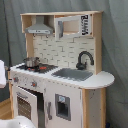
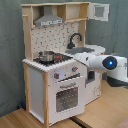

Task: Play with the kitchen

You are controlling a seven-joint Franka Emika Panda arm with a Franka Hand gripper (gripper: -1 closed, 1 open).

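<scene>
The kitchen [image 1: 60, 65] is a tall white and light-wood toy with a pegboard back, a grey hood [image 1: 39, 27], a black faucet [image 1: 84, 59] and a sink [image 1: 72, 74]. A small metal pot [image 2: 47, 56] sits on its stovetop. In the second exterior view my white arm [image 2: 107, 64] comes in from the right. Its gripper end [image 2: 79, 62] sits close to the knob [image 2: 75, 69] on the kitchen's [image 2: 55, 60] front panel, above the windowed oven door [image 2: 66, 97]. In the first exterior view only white parts of the arm [image 1: 2, 75] and the gripper's dark fingertips show at the left edge.
An upper cabinet door [image 2: 100, 11] stands open at the kitchen's top. A grey curtain [image 1: 115, 50] hangs behind the kitchen. The kitchen stands on a wooden floor [image 2: 100, 117].
</scene>
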